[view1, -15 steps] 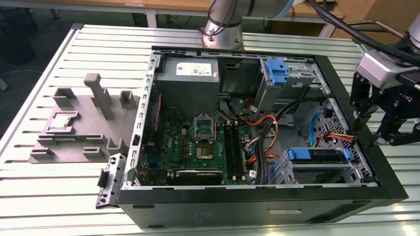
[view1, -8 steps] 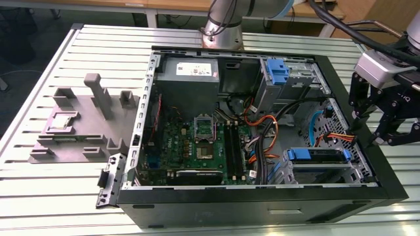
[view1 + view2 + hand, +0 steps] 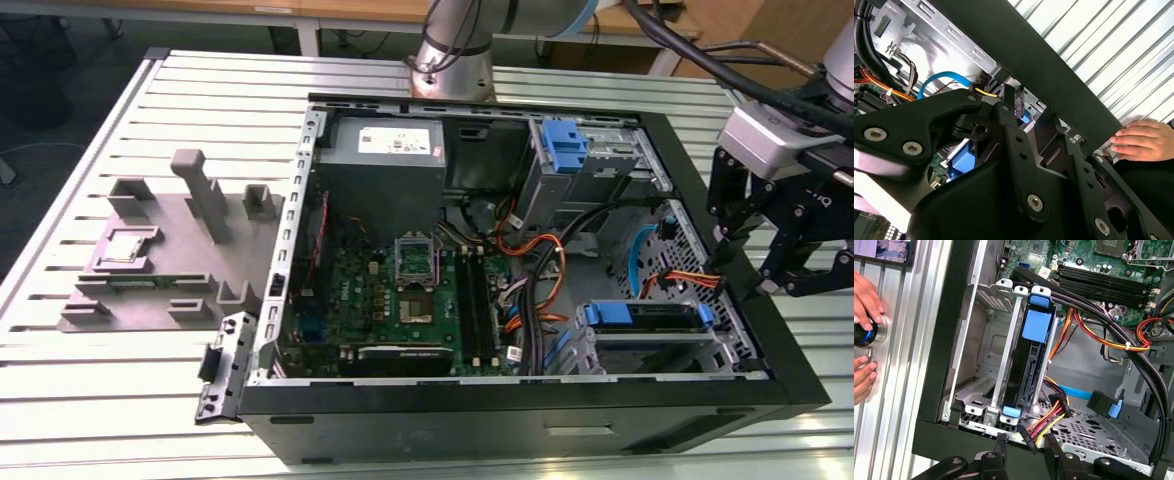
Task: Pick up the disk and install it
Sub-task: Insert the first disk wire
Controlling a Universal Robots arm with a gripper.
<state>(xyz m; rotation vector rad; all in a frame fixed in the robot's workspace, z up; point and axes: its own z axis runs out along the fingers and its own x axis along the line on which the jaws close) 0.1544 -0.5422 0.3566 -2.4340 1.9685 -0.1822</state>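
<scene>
- Hovering over the case's edge at the exterior view's right, the tool (image 3: 767, 255) hangs just outside the open computer case (image 3: 787, 370); its fingers (image 3: 1002, 441) stand a little apart and hold nothing.
- Nearest to the tool, inside the case wall, is the metal drive cage (image 3: 981, 335), and the disk (image 3: 1024, 370) sits in it already, on edge between the cage rails.
- The disk's long axis runs away from the tool toward the motherboard (image 3: 1104, 260); one blue carrier tab (image 3: 1010, 412) faces the fingers and the larger blue handle (image 3: 1037, 325) lies at the far end.
- In the exterior view the same blue carrier (image 3: 647, 316) shows at the case's near corner on that view's right, below and to the left of the tool.
- Judging from this, the disk looks seated or nearly so; whether it is fully latched I cannot tell.
- Beside the cage, red, yellow and orange power wires (image 3: 1049, 417) and a blue data cable (image 3: 1079, 391) lie close to the disk's near end and could snag the fingers.
- Thick black cables (image 3: 1114, 320) cross above the cage's far end.
- Outside the case, a person's hand (image 3: 865, 305) rests on a round knob on the slatted worktop (image 3: 909, 340).
- Farther off, a second blue bracket (image 3: 566, 142) sits in the upper bay, next to the grey power supply (image 3: 387, 150).
- A grey fixture block (image 3: 174, 250) stands on the worktop at the exterior view's left.
</scene>
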